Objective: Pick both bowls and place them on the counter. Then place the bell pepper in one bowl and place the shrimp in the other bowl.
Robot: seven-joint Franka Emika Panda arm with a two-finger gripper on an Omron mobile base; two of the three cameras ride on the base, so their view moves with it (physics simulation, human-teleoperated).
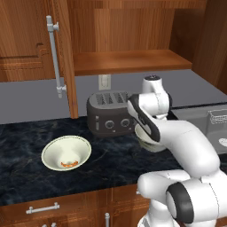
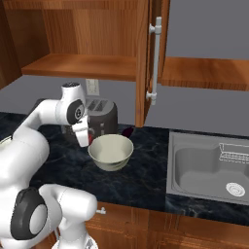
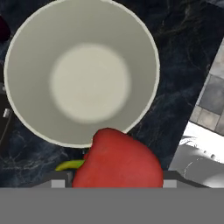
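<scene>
Red and glossy, the bell pepper (image 3: 117, 159) sits at the bottom centre of the hand view, with a bit of green stem at its lower left. It is wedged between the two finger mounts, so the jaws look clamped on it, though the tips themselves are hidden behind the fruit. Above it in that view is the deeper bowl (image 3: 81, 72), cream inside and empty, seen from straight above on the black counter (image 3: 175, 52). The pepper overlaps the bowl's lower rim in the picture but has not yet gone in.

In the right base view the gripper (image 2: 83, 135) hangs just left of the same bowl (image 2: 111, 151), which stands upright at mid-frame on the dark counter (image 2: 146, 180). A sliver of red shows at the gripper. Behind them stands a toaster (image 2: 99, 114), and a sink (image 2: 211, 168) lies at the right of the frame.

In the left base view the wide bowl (image 1: 66, 153) stands at centre left on the counter (image 1: 26, 146), well apart from the deeper one, and the orange shrimp (image 1: 68, 164) lies inside it near the front wall. The deeper bowl (image 1: 148, 144) is mostly hidden behind the white arm, just right of the toaster (image 1: 111, 114). An open cupboard door with a pale handle (image 1: 55, 55) stands at upper left.
</scene>
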